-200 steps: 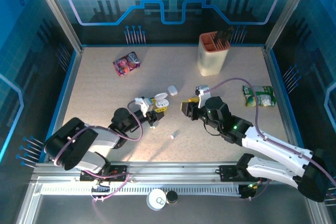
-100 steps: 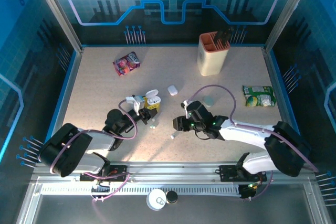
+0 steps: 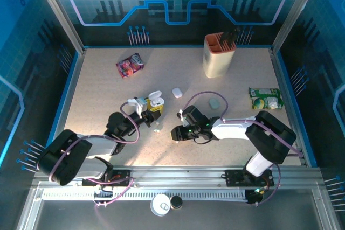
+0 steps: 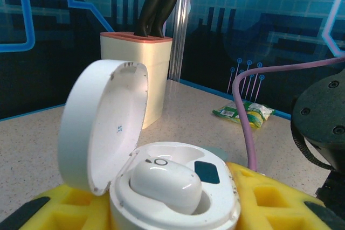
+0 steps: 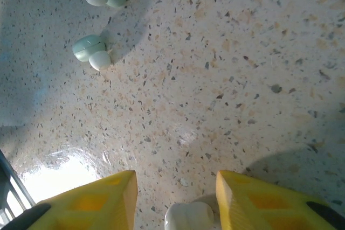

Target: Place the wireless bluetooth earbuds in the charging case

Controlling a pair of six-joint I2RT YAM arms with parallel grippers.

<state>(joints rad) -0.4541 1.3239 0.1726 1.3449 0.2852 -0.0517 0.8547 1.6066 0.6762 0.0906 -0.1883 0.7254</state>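
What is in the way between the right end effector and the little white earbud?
Nothing visible. The right end effector hangs open above the table, and the white earbud lies on bare tabletop between its yellow fingers.

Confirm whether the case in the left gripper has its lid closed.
No, the lid of the charging case stands open, one white earbud seated inside.

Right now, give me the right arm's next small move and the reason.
Probably lower the right end effector and close on the white earbud: it lies on the table between its open fingers, and the open charging case seems to have a free pocket.
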